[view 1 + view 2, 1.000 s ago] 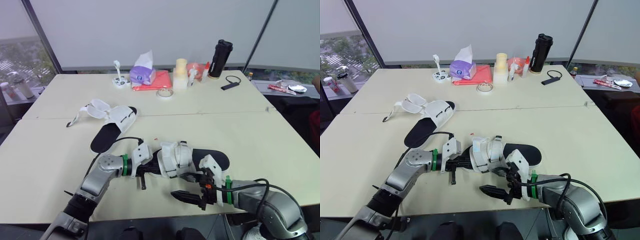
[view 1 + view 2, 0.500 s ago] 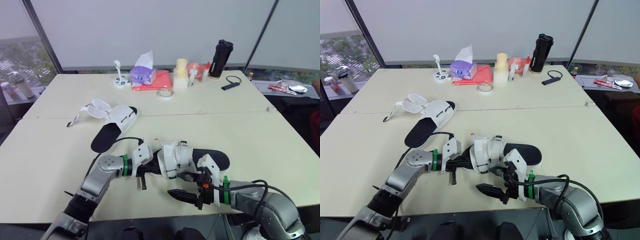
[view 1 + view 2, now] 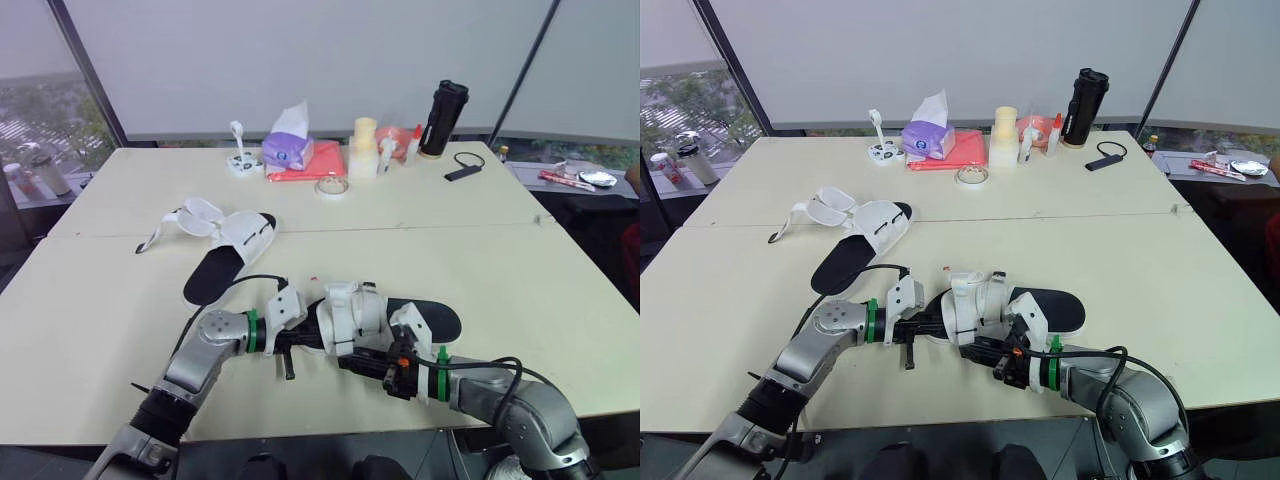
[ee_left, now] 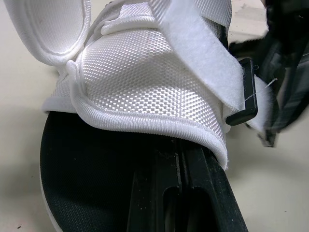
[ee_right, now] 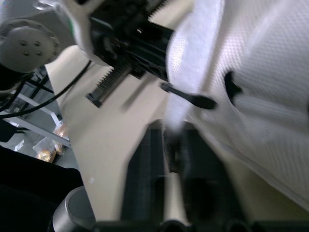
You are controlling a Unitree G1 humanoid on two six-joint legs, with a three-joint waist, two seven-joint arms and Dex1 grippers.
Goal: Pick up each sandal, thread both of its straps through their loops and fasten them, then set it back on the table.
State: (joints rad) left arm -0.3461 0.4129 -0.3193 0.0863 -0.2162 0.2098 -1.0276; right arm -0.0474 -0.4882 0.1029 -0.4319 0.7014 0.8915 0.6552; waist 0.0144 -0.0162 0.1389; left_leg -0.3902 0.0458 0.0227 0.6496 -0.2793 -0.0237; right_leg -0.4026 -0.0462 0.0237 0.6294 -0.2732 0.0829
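Note:
The near sandal (image 3: 352,310), white mesh upper on a black sole, lies at the table's front between both grippers. My left gripper (image 3: 300,338) rests shut on top of the toe end of its black sole (image 4: 87,159), fingers (image 4: 159,193) tucked under the white upper. A white strap (image 4: 203,63) runs through a black loop (image 4: 247,96). My right gripper (image 3: 362,360) is at the sandal's front side, shut on the hanging strap end (image 5: 186,77). The second sandal (image 3: 232,250) lies further back on the left, its straps (image 3: 190,215) spread loose.
Along the table's (image 3: 100,310) far edge stand a tissue pack (image 3: 286,148), a red folder (image 3: 318,160), a tape roll (image 3: 331,187), small bottles (image 3: 362,148) and a black flask (image 3: 443,118). A black device with cable (image 3: 462,170) lies at the far right.
My right gripper moved slightly left at the sandal and shut on its strap end. The left gripper stayed shut on top of the sole.

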